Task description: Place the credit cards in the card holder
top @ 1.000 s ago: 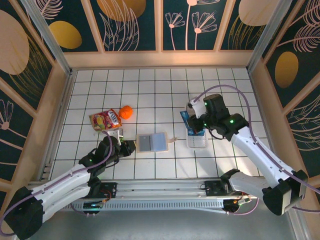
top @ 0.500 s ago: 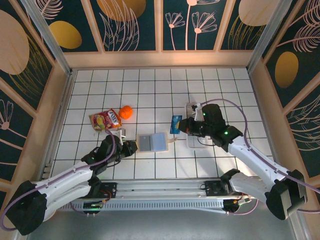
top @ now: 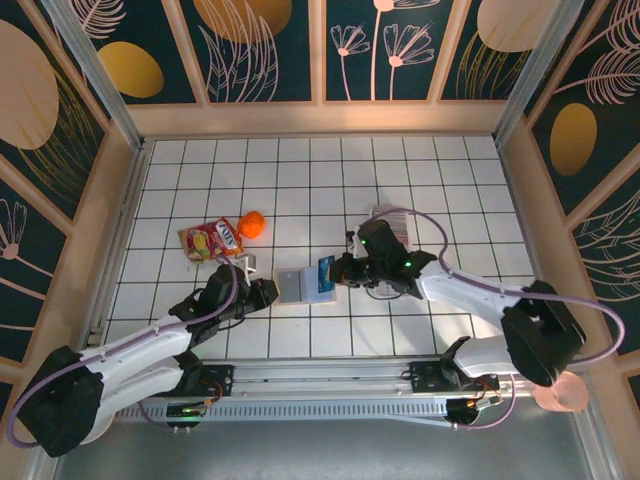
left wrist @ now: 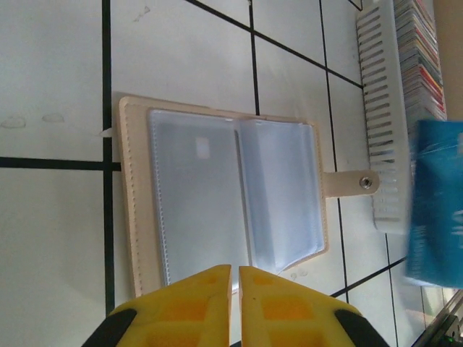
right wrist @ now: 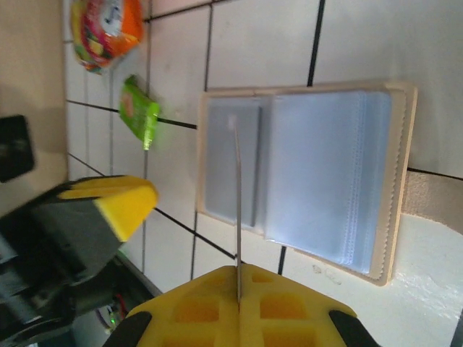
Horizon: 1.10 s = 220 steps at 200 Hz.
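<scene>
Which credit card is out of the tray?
The blue card, clamped in the right gripper above the open card holder; the others stand in the white tray.

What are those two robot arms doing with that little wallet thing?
The right gripper is pinching a blue card and holding it over the open card holder, which lies flat with its clear pockets showing. The left gripper, fingers together, sits at the holder's left edge. The card isn't in a pocket yet. The other cards are stacked in the white tray.
</scene>
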Available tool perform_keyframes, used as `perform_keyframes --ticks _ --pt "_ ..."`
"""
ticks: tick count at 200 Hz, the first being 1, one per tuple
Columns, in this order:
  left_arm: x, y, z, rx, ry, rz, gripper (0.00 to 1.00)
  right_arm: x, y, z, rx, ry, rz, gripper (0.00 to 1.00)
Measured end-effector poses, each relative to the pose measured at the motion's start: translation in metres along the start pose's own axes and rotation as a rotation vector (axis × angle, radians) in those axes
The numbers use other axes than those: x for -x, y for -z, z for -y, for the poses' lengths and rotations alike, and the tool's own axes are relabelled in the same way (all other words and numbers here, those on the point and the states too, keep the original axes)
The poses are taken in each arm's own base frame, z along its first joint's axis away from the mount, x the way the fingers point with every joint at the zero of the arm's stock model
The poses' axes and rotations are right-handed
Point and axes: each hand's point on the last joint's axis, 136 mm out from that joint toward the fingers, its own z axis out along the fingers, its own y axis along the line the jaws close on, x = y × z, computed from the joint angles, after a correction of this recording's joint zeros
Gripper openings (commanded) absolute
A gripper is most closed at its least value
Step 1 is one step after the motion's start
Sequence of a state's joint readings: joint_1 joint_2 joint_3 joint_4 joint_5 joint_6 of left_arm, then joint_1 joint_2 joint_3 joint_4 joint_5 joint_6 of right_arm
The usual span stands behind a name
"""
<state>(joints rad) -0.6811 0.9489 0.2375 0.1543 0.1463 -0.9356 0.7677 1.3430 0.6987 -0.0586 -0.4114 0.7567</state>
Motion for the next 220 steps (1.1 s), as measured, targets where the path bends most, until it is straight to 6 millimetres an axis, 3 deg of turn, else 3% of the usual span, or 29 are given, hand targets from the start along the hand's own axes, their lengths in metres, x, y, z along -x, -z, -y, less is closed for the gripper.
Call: perform_keyframes --ticks 33,92,220 --pt "-0.001 -0.004 -0.005 0.025 0.003 -0.007 0.08 -0.002 -0.020 0.008 -0.018 -0.001 -0.026 0.00" --pt "-0.005 -0.011 -0.016 0.070 0.006 -0.021 0.03 -0.002 -0.050 -0.002 0.000 0.031 -0.050 0.00" --pt "-0.009 -0.018 -0.025 0.100 0.010 -0.041 0.01 -0.002 -0.071 0.006 -0.025 0.010 -0.037 0.00"
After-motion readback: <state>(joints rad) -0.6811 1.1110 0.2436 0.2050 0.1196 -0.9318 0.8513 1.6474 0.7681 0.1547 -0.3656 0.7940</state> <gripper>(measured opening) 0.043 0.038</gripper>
